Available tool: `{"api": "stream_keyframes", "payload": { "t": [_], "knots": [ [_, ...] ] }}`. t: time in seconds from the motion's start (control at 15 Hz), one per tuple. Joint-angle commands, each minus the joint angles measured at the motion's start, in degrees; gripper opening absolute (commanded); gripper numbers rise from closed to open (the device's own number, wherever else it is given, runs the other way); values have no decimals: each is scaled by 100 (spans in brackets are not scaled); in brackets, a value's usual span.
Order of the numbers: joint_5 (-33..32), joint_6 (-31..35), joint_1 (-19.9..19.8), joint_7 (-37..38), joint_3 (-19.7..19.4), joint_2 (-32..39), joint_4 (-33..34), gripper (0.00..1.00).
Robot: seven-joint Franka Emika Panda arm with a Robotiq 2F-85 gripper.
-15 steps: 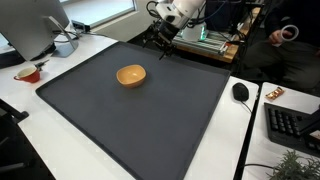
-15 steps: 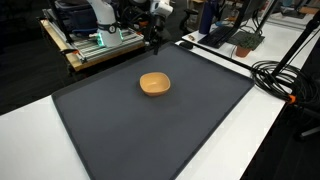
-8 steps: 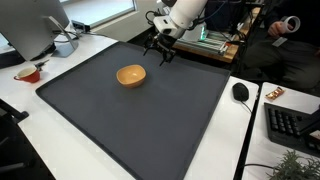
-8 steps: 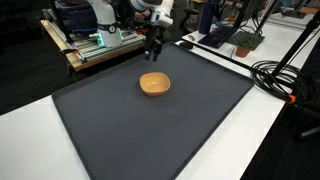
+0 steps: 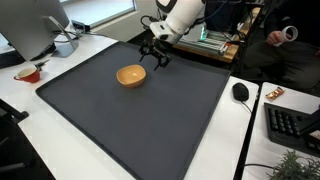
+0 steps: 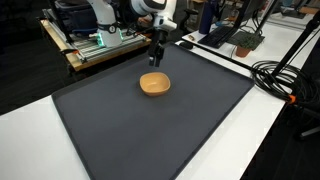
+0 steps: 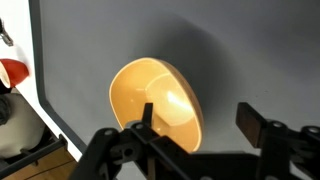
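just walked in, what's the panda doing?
The arm's hand hovers open just beyond an orange bowl, holding nothing and not touching it. The bowl sits upright and empty on the dark mat. In the wrist view the bowl lies ahead of the left finger, with the jaws spread apart.

Bare dark mat (image 5: 150, 120) all around the lone bowl (image 5: 131, 75)
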Motion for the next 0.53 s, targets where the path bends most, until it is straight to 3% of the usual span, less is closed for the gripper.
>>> {"api": "stream_keyframes", "payload": {
  "t": [0.0, 0.27, 0.33, 0.4, 0.47],
  "knots": [
    [-529, 167, 130, 411, -155, 531, 422, 65],
    [-670, 171, 168, 527, -149, 945, 762, 54],
    [-682, 175, 169, 533, -147, 1017, 823, 32],
    [-685, 185, 168, 520, -144, 1065, 861, 32],
    [-683, 163, 177, 517, -141, 1080, 883, 24]
  ]
}}
